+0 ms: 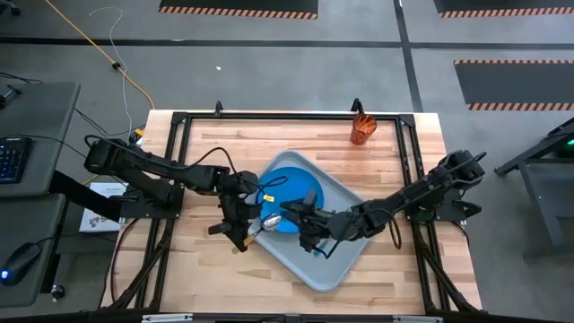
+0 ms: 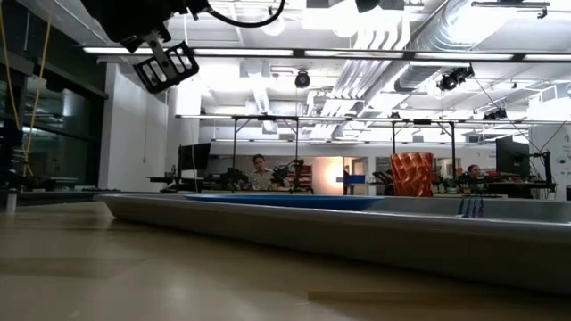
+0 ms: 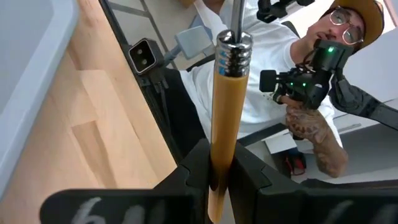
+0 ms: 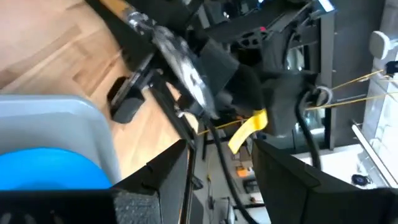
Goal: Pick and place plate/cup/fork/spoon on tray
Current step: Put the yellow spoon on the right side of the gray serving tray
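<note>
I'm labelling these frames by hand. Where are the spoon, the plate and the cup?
spoon (image 3: 225, 112): left wrist view, on the orange handle just above the fingers.
plate (image 1: 296, 184): high view, on the bare blue face, in the tray.
cup (image 1: 361, 129): high view, on its red-orange wall, on the table beyond the tray.

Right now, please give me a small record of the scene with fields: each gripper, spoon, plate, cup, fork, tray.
left gripper: shut on the spoon's orange handle, at the tray's left edge
spoon: held, off the table, bowl toward the tray
right gripper: open, over the tray, holds nothing
plate: on the tray
cup: on the table near the far edge, not on the tray
fork: tines show above the tray rim in the low view
tray: mid-table
</note>
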